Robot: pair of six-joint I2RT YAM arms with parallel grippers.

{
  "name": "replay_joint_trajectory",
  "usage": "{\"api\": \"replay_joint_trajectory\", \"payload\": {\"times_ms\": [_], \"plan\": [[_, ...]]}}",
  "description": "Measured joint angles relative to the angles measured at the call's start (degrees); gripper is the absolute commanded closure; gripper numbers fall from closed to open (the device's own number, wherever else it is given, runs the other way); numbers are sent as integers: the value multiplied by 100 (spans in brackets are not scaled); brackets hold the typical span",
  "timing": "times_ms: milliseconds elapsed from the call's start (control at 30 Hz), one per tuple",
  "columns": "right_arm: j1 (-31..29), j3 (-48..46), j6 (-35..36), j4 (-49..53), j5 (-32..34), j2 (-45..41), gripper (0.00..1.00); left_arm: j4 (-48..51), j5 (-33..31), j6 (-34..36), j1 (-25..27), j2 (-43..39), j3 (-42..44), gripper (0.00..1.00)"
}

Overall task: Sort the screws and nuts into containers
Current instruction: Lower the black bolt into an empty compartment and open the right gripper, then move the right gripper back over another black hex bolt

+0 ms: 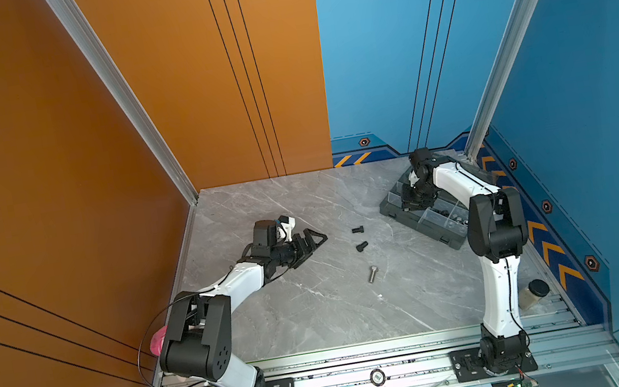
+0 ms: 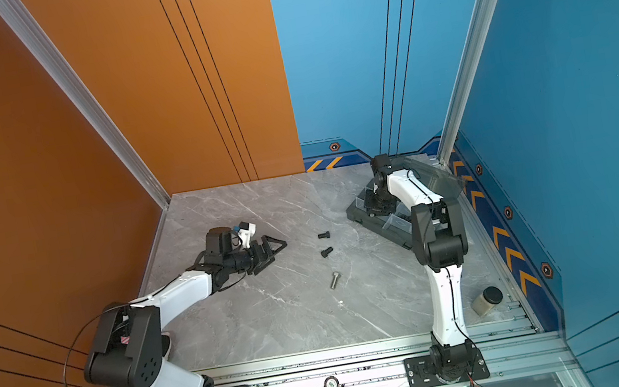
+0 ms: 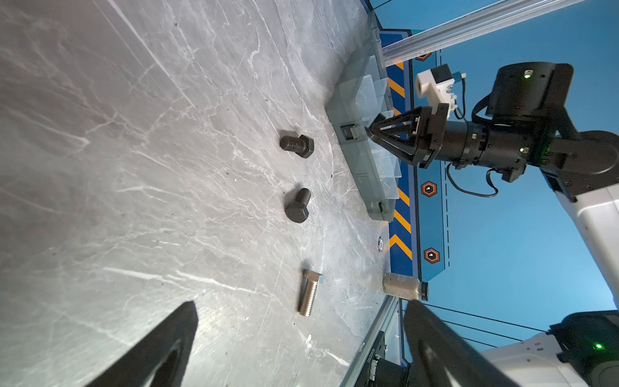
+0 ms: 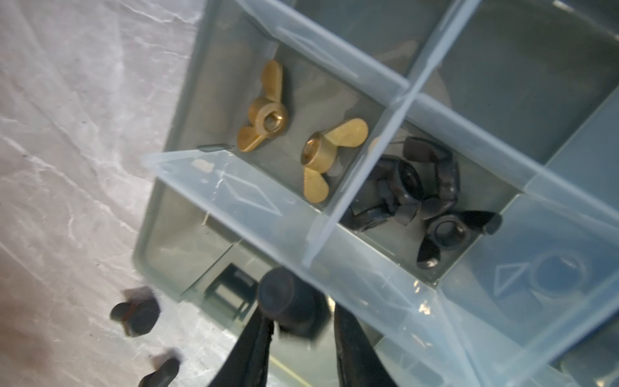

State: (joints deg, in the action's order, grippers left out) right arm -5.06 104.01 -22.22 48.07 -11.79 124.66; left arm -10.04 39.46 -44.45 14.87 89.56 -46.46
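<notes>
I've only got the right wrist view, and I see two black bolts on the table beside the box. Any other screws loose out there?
Observer: Yes, one silver bolt lies on the table, nearer the arm bases than the black bolts.
Operator: Where's the left gripper?
Observer: The left gripper is low over the table, left of those bolts in both top views, jaws open and empty.
Operator: Anything else around?
Observer: A dark-capped bottle stands near the right wall.
</notes>
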Motion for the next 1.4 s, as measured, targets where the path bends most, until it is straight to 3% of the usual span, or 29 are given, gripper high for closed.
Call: {"api": "replay_joint_trajectory", "payload": {"times_ms": [300,500,800,1400], "plan": [[13,-33,63,98,-4,-96,62,4,0,2,0,-42,28,2],[-153,-254,101,149,-2,-1021,61,52,-2,26,-22,-52,28,2],[-811,-621,72,140,4,-2004,58,90,-4,48,-37,-52,26,2],[-2385,-2041,-1200,-957,262,-1869,54,83,0,48,-203,-52,28,2]]}}
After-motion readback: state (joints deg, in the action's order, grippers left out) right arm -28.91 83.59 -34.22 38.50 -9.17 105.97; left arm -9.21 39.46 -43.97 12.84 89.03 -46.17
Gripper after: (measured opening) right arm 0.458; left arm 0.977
